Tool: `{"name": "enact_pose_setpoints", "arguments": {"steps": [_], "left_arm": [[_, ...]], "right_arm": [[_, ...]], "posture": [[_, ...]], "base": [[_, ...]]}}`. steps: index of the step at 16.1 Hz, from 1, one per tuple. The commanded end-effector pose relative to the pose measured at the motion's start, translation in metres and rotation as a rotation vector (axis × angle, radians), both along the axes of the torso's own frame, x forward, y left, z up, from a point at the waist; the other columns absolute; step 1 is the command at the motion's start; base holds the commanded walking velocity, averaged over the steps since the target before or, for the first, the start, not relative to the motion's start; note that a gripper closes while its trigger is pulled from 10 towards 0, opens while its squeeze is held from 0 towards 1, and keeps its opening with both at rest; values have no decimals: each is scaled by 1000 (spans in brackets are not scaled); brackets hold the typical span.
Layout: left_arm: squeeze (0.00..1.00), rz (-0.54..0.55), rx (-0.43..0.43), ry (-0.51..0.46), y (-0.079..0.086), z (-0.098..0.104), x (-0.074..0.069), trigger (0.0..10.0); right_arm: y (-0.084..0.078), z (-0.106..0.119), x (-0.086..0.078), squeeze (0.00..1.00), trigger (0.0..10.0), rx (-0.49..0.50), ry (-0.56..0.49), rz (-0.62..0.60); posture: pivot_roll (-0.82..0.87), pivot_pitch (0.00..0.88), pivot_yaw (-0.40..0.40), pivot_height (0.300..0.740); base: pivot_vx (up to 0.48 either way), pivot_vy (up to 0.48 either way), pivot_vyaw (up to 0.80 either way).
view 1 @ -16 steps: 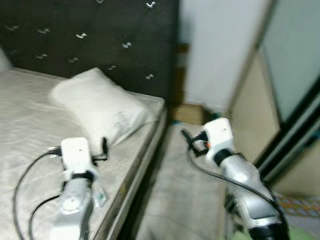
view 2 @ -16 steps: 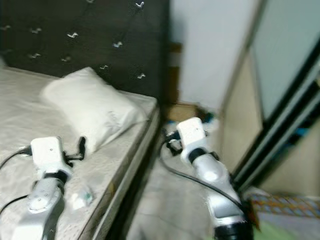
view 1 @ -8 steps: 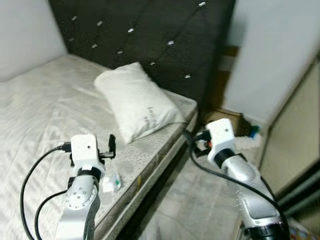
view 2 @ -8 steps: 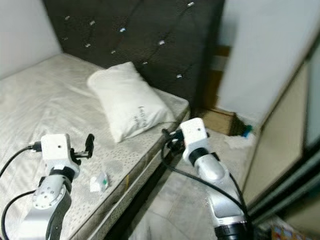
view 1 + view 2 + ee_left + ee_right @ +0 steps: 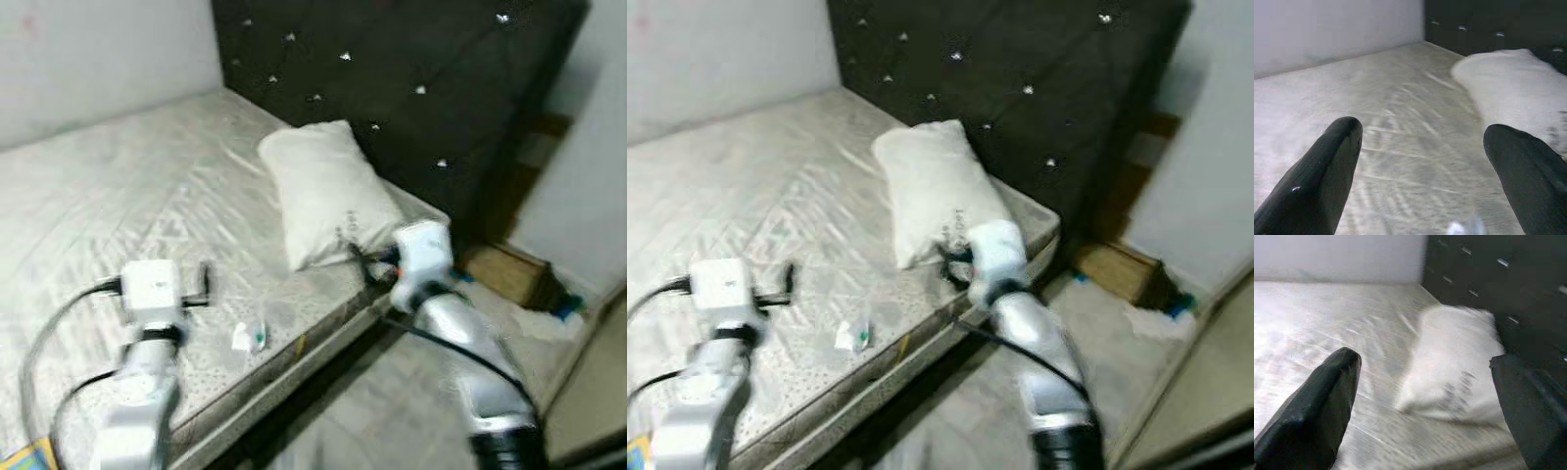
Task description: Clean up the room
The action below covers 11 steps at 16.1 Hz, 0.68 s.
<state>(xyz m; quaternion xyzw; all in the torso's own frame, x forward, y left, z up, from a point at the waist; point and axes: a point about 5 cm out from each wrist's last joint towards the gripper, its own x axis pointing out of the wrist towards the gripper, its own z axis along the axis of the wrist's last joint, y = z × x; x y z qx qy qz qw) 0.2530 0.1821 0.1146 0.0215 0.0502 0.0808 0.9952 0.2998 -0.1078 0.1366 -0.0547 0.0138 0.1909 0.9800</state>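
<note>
My left gripper (image 5: 1420, 161) over bed (image 5: 118, 186), fingers spread, empty. Right gripper (image 5: 1425, 401) fingers spread, pillow (image 5: 328, 191) at 12. Small wrapper (image 5: 247, 336) near mattress edge.

The whole picture has slid since a second ago, so the camera has turned toward the robot's left. More of the bed (image 5: 118, 196) shows now, and the light wall (image 5: 98, 59) behind it has come into sight. The sliding doors that were off to the right are mostly gone from the picture. The white pillow (image 5: 328, 191) now sits just in front of the right gripper (image 5: 1425, 396); earlier it was by the left gripper (image 5: 1420, 161). A small white wrapper (image 5: 247, 336) now lies beside the left gripper, toward the bed's edge.
</note>
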Motion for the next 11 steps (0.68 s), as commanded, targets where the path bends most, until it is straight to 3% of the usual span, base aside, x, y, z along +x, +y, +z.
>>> {"name": "enact_pose_setpoints", "arguments": {"steps": [1, 6, 11], "left_arm": [[0, -11, -4, 0, -5, 0, 2, 10000], [0, -3, -31, -5, -6, 2, 10, 10000], [0, -12, -45, -8, -3, 1, 6, 10000]], "right_arm": [[-10, -1, 0, 0, 10000, -12, 2, -27], [-8, -5, -2, 0, 10000, -21, 7, -22], [-6, -4, -4, 0, 10000, -11, 2, -22]], "posture": [[-135, 0, -20, 740], [-134, 0, -12, 740], [-134, 0, -9, 740]], "base": [[0, 0, 800], [0, 0, 800], [0, 0, 800]]}}
